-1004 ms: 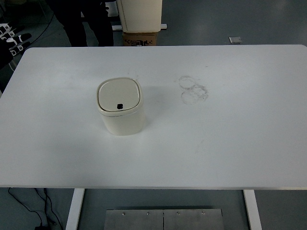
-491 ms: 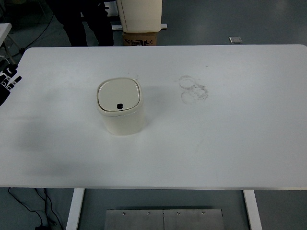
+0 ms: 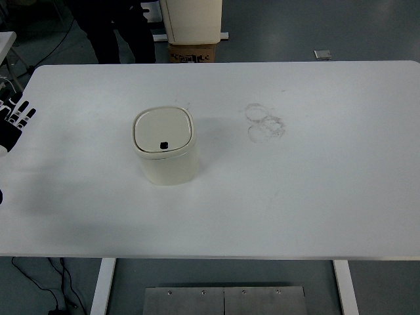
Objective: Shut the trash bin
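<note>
So at this point the cream trash bin (image 3: 165, 146) was sitting upright on the white table (image 3: 315, 197), left of centre, with its lid (image 3: 163, 130) flat down on the rim and the little black button (image 3: 164, 145) at the lid's near edge showing. It hadn't budged compared to the shot half a second before. What did change was my left hand (image 3: 13, 119): it was further into view at the left edge than before, and a touch lower, with the fingers (image 3: 25, 110) stretched out straight and spread, holding nothing, well apart from the bin. The right hand wasn't in the picture at all. The faint ring smudges (image 3: 264, 122) right of the bin were the same as earlier, and someone's dark legs (image 3: 111, 29) were at the far edge of the table, next to a cardboard box (image 3: 191, 52) on the floor.
</note>
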{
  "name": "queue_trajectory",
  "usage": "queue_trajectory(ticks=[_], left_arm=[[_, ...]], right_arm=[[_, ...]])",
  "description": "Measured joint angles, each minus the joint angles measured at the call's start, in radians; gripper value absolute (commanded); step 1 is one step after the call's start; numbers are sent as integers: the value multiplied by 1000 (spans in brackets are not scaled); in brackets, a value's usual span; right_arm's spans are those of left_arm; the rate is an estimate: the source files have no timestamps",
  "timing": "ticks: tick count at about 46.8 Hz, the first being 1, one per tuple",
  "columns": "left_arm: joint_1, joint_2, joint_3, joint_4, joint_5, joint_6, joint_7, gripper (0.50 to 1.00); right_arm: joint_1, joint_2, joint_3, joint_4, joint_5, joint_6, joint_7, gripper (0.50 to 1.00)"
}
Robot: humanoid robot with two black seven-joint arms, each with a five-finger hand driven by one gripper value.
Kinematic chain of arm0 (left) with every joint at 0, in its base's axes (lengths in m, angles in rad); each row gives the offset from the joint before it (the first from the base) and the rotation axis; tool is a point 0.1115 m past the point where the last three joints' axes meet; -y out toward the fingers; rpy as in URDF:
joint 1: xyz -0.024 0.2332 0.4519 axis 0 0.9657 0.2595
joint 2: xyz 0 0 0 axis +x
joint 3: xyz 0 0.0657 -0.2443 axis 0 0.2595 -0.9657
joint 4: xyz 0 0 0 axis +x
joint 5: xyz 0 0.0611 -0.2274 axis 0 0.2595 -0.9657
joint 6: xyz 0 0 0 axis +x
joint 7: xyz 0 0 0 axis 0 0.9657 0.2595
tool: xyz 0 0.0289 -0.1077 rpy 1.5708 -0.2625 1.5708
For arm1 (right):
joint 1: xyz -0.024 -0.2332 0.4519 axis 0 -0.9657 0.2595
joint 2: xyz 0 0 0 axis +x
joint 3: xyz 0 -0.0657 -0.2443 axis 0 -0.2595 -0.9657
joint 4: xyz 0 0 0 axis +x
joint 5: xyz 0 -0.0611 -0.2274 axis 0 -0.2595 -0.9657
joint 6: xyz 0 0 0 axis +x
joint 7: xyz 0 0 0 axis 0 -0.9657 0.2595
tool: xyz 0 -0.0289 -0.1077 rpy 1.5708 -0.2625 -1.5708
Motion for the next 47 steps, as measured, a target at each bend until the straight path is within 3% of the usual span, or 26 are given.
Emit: queue_trajectory(ticks=[47], left_arm=[[-65, 2, 3, -1, 39, 5, 1, 1000]], right_arm=[[8, 0, 1, 0, 1, 0, 2, 991]])
